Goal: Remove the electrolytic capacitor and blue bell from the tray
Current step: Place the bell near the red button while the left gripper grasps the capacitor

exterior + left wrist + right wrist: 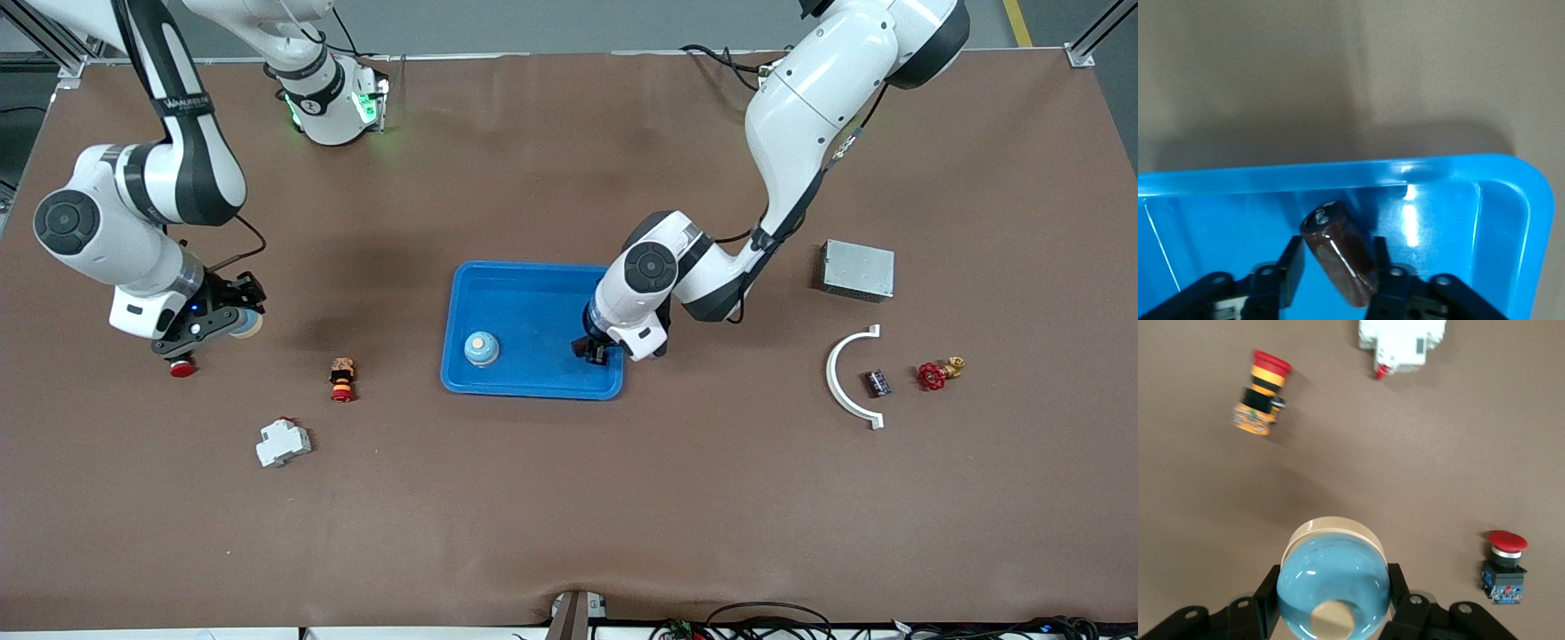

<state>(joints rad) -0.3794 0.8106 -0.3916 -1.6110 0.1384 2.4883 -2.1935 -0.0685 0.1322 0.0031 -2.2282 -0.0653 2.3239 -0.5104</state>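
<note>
My left gripper [596,352] is low inside the blue tray [533,293], at the end toward the left arm. In the left wrist view its jaws [1336,265] are closing on a brown capacitor [1343,253], which sits tilted just over the tray floor [1451,220]. My right gripper [233,324] is shut on a blue bell with a cream base [1333,577] and holds it over bare table toward the right arm's end. A second blue bell [481,348] stands in the tray. A second small capacitor [878,383] lies on the table beside a white arc.
A red push button [182,367] [1503,567], an orange and red stop button [342,380] [1261,401] and a white breaker [284,442] [1402,343] lie near the right gripper. A grey box [857,269], white arc [843,378] and red valve [933,375] lie toward the left arm's end.
</note>
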